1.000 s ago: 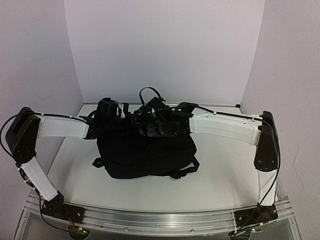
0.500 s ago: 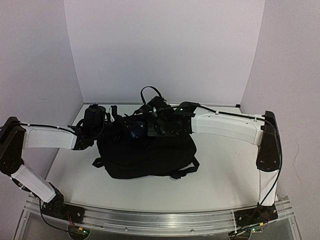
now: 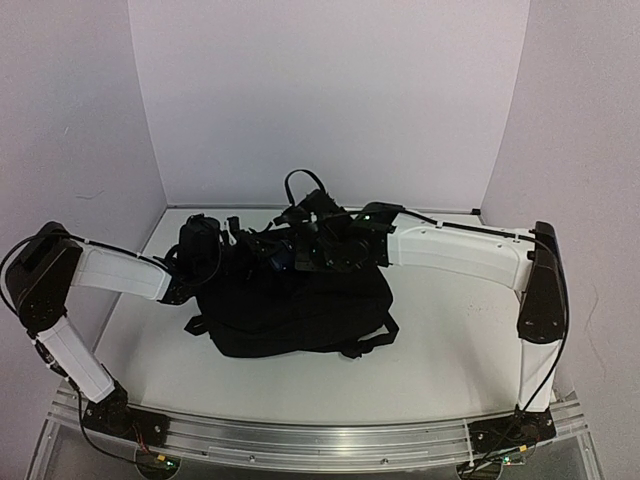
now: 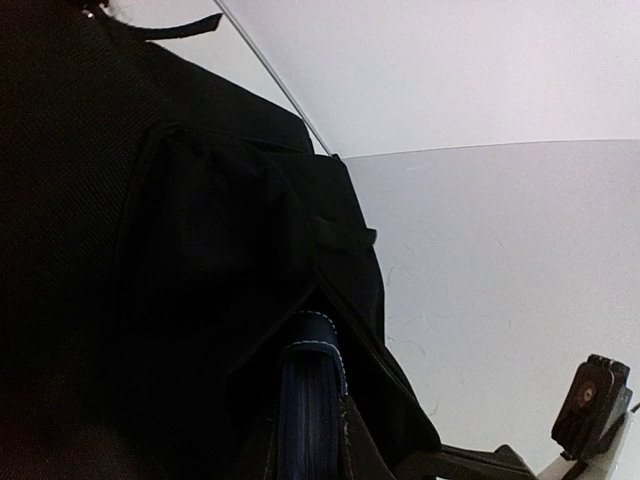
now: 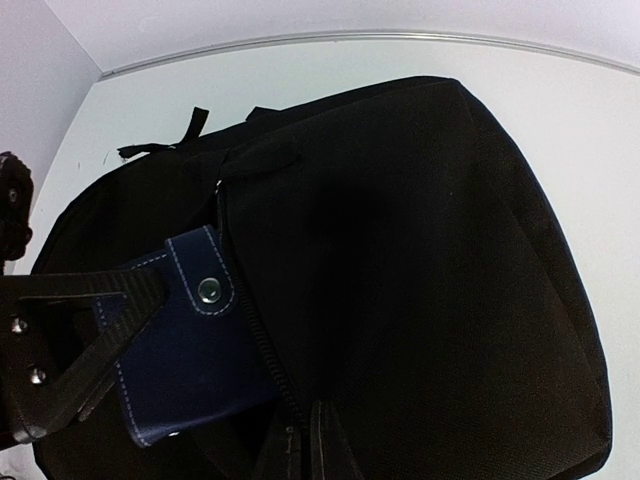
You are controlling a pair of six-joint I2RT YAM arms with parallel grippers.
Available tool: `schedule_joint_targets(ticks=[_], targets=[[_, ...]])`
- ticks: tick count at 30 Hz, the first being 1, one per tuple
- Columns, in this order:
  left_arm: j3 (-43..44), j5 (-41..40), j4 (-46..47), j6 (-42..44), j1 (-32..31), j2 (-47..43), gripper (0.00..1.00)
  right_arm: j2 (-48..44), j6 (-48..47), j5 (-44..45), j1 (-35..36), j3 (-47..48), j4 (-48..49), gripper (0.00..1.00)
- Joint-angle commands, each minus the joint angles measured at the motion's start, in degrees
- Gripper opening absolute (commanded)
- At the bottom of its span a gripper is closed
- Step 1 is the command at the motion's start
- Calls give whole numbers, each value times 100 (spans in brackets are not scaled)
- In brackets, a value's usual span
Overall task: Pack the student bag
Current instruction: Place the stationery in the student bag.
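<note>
Beneath both grippers, overhead: student bag (image 3: pixel 290 315) lies flat on table (image 3: pixel 440 345). Left gripper (image 3: pixel 238 258) and right gripper (image 3: pixel 300 255) meet at its far end.

Left wrist: gripper clamps blue book (image 4: pixel 310 400) by the spine, bag fabric pressing close on its left.

Right wrist: gripper pinched tight at the zipper edge; whether it holds fabric, cannot tell. Blue book sits half inside the bag, just left of it.

left arm (image 3: pixel 120 272), right arm (image 3: pixel 455 255) — white shells, black joints | thin black cables (image 3: pixel 557 345) | right end effector (image 5: pixel 320 445) black
</note>
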Motion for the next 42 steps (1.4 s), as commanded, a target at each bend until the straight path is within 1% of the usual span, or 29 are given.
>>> schedule_joint_targets(ticks=[1,4,7,11,16,17,18,19,20,23,24,26,29,32,35,40,42], targets=[[345,-90,943,-386,-40,394,0,-517,84,-158,48,-34,556,0],[491,-152,1359,-429,-47,710,0,-525,66,-235,49,-97,628,0],[818,-167,1364,-247,-79,971,0,-531,57,-271,45,-157,676,0],[1320,-156,921,95,-124,1339,0,-547,50,-223,48,-207,691,0],[1665,57,281,443,-141,1616,1,-611,34,-102,45,-280,703,0],[1711,85,99,515,-141,1605,6,-621,29,-81,44,-292,703,0],[1721,86,-95,599,-141,1565,13,-632,28,-62,45,-311,697,0],[1700,59,-267,685,-140,1501,20,-644,28,-44,48,-320,692,0],[1663,-5,-439,795,-141,1396,30,-658,32,-21,50,-325,692,0],[1646,-295,-1197,1148,-142,971,52,-700,15,65,44,-382,689,0],[1649,-364,-1430,1248,-143,876,57,-712,4,91,47,-404,690,0],[1646,-466,-1835,1422,-141,641,63,-718,-9,120,43,-417,691,0],[1647,-583,-2313,1620,-150,390,69,-717,-29,132,41,-419,693,0],[1648,-580,-2703,1720,-157,298,71,-696,-38,129,39,-417,691,0],[1623,-438,-2789,1703,-164,344,71,-649,-46,104,42,-402,695,0],[1678,-354,-2762,1734,-203,468,61,-630,-52,83,45,-392,691,0],[1739,-288,-2670,1764,-207,543,55,-626,-47,83,40,-391,691,0]])
